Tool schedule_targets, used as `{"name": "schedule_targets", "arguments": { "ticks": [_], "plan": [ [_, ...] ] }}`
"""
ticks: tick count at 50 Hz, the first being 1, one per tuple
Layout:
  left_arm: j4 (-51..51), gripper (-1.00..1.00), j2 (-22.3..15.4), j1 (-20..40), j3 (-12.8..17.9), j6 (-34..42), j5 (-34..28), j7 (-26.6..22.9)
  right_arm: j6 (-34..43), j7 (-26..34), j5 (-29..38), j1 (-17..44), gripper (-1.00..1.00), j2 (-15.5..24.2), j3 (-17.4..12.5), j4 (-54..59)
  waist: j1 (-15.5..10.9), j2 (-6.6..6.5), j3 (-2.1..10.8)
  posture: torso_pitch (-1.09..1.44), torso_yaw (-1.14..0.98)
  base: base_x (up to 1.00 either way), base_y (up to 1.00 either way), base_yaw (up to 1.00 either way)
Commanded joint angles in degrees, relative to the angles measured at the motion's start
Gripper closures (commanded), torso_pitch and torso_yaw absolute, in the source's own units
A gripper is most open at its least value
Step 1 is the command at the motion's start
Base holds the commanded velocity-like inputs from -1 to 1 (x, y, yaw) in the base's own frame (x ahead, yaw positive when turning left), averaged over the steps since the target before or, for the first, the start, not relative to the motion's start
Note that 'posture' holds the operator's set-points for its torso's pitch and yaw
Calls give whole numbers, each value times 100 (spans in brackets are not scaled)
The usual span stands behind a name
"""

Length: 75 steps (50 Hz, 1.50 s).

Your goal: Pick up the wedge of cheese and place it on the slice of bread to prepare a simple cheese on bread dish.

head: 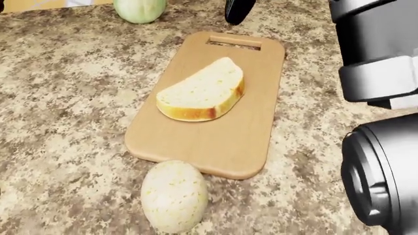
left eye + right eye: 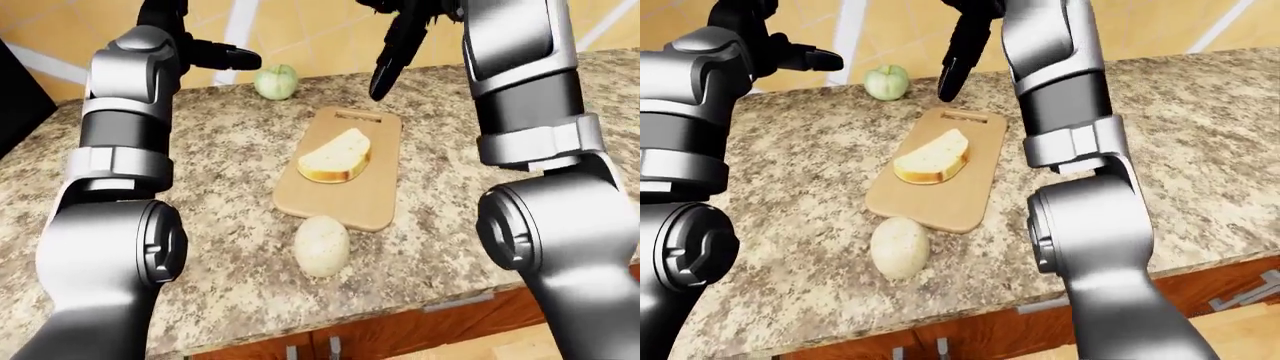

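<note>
Granite counter point(image 1: 59, 98), wooden cutting board point(image 1: 215, 142) on it, bread slice point(image 1: 201, 94) lying flat mid-board. Pale rounded cheese point(image 1: 174, 195) sits on the counter touching the board's near edge. Right hand point(image 2: 395, 45) hangs above the board's handle end, fingers extended, empty. Left hand point(image 2: 215, 54) raised, fingers out, empty. Green apple point(image 2: 277, 81) beyond.

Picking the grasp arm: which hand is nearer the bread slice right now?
Right. The right hand hangs above the cutting board's handle end, just past the bread slice. The left hand is farther off, up-left, nearer the green apple.
</note>
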State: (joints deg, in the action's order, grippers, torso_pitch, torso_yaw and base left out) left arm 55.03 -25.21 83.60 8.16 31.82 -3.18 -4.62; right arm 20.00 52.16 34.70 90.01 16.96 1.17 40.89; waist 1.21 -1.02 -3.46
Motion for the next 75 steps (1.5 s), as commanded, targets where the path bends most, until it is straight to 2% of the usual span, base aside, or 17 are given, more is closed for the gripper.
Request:
{"name": "schedule_targets", "arguments": {
  "ticks": [1, 13, 30, 32, 34, 35, 40, 46, 47, 49, 51, 57, 63, 67, 75],
  "plan": [
    [-180, -100, -92, 245, 27, -212, -11, 30, 87, 185, 146, 108, -100, -109, -8, -417, -7, -15, 174, 0, 0, 0, 0, 0],
    [-151, -100, -132, 281, 29, -206, -12, 22, 1052, 1657, 801, -392, -100, -730, 217, -2360, -12, -42, 168, 0, 0, 0, 0, 0],
    [-179, -100, -106, 340, 16, -153, -34, 32, 1846, 3946, 2115, -693, -100, -1026, 347, -4250, 27, -89, 152, 0, 0, 0, 0, 0],
    [-197, -100, -96, 336, 14, -143, -33, 34, 1959, 4027, 2063, -765, -100, -985, 511, -4480, 35, -99, 150, 0, 0, 0, 0, 0],
    [-201, -100, -92, 334, 15, -142, -33, 38, 1749, 4033, 2084, -915, -100, -963, 593, -4711, 40, -107, 144, 0, 0, 0, 0, 0],
    [-219, -100, -84, 325, 10, -133, -34, 40, 1260, 3974, 2038, -1124, -100, -981, 617, -4913, 45, -112, 139, 0, 0, 0, 0, 0],
    [-220, -100, -80, 335, 10, -126, -37, 37, 380, 4007, 2054, -1340, -100, -1270, 488, -5149, 84, -145, 146, 0, 0, 0, 0, 0],
    [-305, -100, -88, 326, 13, -61, -30, 25, 165, 4034, 2133, -1986, -100, -1298, 1113, -5725, 135, -154, 165, 0, 0, 0, 0, 0],
    [-304, -100, -86, 318, 14, -66, -29, 27, 197, 4034, 2168, -2170, -100, -1325, 1353, -5927, 140, -154, 165, 0, 0, 0, 0, 0],
    [-311, -100, -87, 317, 16, -61, -26, 26, 556, 4034, 2157, -2311, -100, -1305, 1781, -6237, 146, -153, 165, 0, 0, 0, 0, 0],
    [-308, -100, -92, 333, 17, -55, -24, 25, 858, 4034, 2118, -2293, -100, -1237, 2046, -6408, 155, -164, 163, 0, 0, 0, 0, 0],
    [-287, -100, -95, 346, 19, -71, -17, 26, 1393, 4034, 2003, -2382, -100, -988, 2632, -6783, 159, -177, 128, 0, 0, 0, 0, 0],
    [-233, -100, -102, 366, 16, -101, -23, 25, 1807, 4034, 1949, -2340, -100, -816, 2980, -6985, 154, -180, 134, 0, 0, 0, 0, 0],
    [-232, -100, -121, 379, 20, -94, -23, 14, 2191, 4034, 1890, -2285, -100, -596, 3325, -7154, 146, -183, 133, 0, 0, 0, 0, 0],
    [-237, -100, -141, 381, 29, -88, -14, 11, 2416, 4034, 1868, -2352, -100, -393, 3549, -7225, 134, -176, 137, 0, 0, 0, 0, 0]
  ]
}}
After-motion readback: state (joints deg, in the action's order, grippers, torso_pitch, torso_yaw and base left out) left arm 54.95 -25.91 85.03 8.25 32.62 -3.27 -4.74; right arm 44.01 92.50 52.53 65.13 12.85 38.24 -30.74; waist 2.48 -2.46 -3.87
